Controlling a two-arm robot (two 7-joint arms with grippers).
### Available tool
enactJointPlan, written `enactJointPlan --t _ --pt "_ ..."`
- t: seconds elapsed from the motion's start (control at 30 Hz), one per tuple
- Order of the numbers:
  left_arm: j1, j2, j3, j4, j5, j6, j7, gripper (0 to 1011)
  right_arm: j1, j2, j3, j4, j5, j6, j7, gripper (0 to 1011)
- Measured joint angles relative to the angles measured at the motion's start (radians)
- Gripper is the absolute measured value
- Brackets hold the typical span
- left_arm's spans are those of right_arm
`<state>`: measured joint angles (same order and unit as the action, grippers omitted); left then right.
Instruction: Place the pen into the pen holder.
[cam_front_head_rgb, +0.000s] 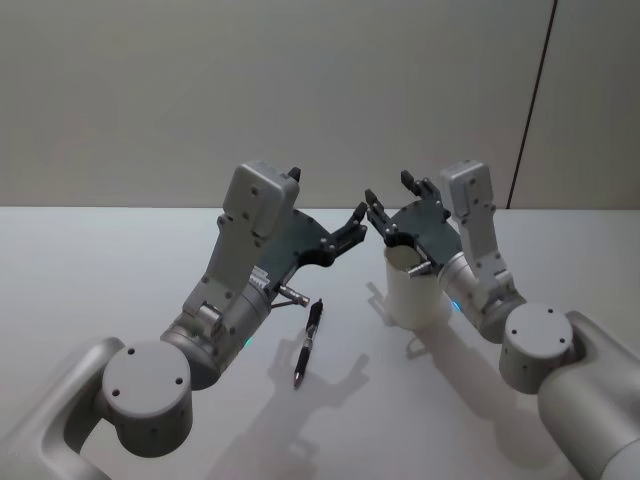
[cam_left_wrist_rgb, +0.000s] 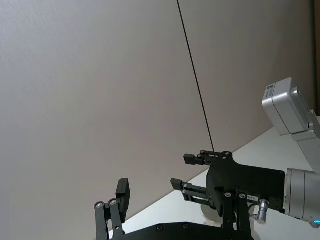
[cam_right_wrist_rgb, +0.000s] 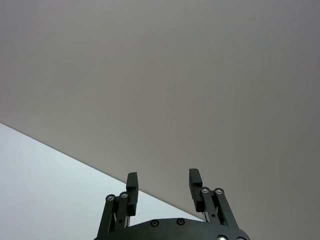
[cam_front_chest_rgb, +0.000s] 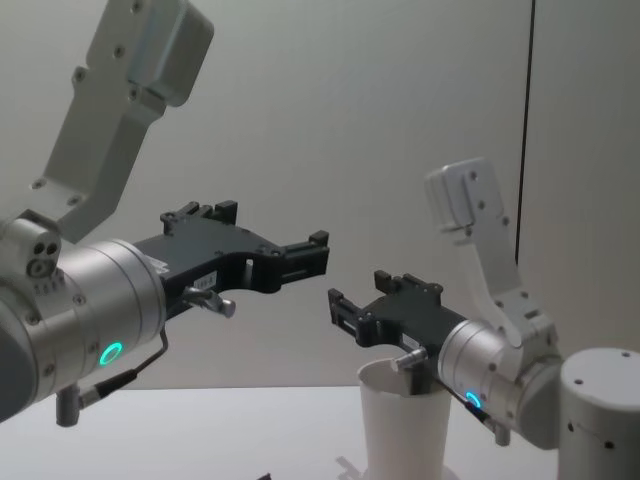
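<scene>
Grey wall (cam_front_head_rgb: 150, 100) rises behind a white bench (cam_front_head_rgb: 90, 290), where the pen (cam_front_head_rgb: 308, 342) lies flat near the middle, its length running toward the far edge. It is left of the upright white cup (cam_front_head_rgb: 418, 290) and apart from it. The left hand (cam_front_head_rgb: 325, 200) hangs open and empty, raised off the bench beyond the pen, facing the right hand (cam_front_head_rgb: 390, 192), which is likewise open and empty just over the cup's rim.

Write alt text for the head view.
A dark pen lies flat on the white table, untouched, just left of an upright white paper cup. The left claw is raised and open beyond the pen; the right claw hangs open by the cup's rim.
</scene>
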<state>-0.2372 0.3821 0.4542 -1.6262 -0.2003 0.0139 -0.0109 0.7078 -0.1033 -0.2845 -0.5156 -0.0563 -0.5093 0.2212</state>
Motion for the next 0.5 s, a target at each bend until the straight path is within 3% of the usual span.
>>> enactJointPlan --t 0.33,0.5 --pt "0.0 0.0 0.0 0.0 0.0 0.0 0.0 1004 -0.02 0.007 0.005 -0.036 0.014 0.005 0.011 922" --pt "0.0 0.0 0.0 0.0 0.0 0.0 0.0 1004 -0.039 0.012 0.008 -0.069 0.022 0.012 0.014 1002"
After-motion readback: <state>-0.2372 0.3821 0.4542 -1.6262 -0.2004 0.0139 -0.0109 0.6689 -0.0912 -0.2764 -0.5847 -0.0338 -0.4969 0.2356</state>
